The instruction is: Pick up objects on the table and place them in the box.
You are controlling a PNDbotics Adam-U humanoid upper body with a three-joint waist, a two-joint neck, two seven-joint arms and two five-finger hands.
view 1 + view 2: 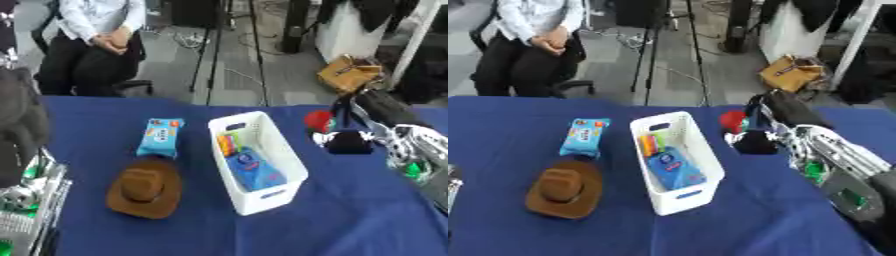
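A white box (278, 150) stands mid-table, holding a blue packet (254, 172) and a small orange, yellow and green thing (229, 143). Left of the box lies a blue snack packet (161, 136), and a brown cowboy hat (144, 187) sits nearer to me. My right hand (350, 142) is a dark shape well above the cloth, right of the box. A red object (318, 119) lies against its far left side. I cannot tell whether the hand holds it. Silver parts of my left arm (26, 200) show at the lower left, with its dark grey hand above them.
A blue cloth (332, 220) covers the table. A large dark grey shape (17, 125) fills the left edge. Beyond the table's far edge are a seated person, tripod legs and a tan bag (348, 74) on the floor.
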